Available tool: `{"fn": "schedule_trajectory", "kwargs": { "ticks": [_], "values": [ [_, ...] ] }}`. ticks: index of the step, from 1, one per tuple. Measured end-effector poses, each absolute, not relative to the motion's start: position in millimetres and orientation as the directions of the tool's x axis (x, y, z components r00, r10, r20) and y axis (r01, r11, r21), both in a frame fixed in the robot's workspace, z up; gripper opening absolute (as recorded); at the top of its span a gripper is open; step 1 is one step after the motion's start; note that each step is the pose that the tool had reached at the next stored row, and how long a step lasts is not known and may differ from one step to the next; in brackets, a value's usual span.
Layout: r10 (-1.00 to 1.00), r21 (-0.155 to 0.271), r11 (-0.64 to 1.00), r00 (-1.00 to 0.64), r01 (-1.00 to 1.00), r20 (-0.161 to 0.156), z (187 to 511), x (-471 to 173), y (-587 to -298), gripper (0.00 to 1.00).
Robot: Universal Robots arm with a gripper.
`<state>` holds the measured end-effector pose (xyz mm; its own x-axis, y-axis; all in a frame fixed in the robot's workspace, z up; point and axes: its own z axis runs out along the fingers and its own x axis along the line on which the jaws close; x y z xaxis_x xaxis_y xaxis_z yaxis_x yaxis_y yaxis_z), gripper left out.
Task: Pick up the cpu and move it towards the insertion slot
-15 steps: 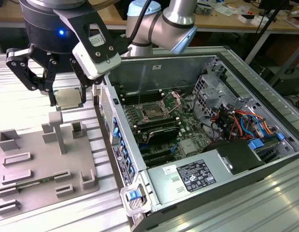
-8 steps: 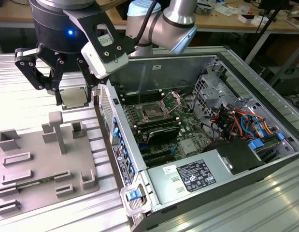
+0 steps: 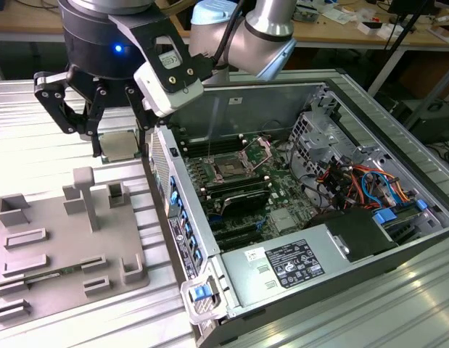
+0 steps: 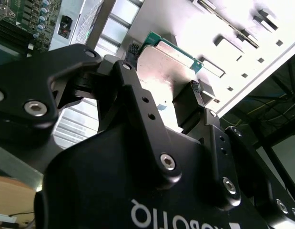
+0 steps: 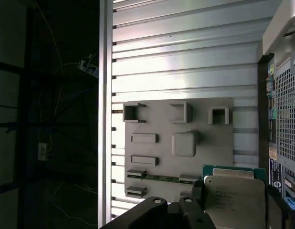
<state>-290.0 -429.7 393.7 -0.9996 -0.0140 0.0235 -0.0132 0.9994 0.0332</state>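
Tool [image 3: 120,148] grips the cpu [image 3: 121,146] flat, metal top up, above grey tray [image 3: 35,268].

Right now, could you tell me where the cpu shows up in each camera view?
Exterior view: cpu held in the hand, above the grey tray.
Second wrist view: cpu between the fingers.
First wrist view: cpu beside the tray.
Shared landmark: the grey tray.

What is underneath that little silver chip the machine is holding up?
The cpu hangs clamped in the pincer, lifted above the grey tray. Below it in the first wrist view lie the tray's edge and ribbed metal table. The chip's own underside is hidden.
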Motion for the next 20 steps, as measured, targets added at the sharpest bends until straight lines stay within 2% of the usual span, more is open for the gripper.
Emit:
{"fn": "schedule_trajectory", "kwargs": {
  "ticks": [20],
  "values": [
    [-0.014, 0.033, 0.999, -1.0, -0.013, 0.024, 393.7, -278.6, -429.7, 0.55]
  ]
}}
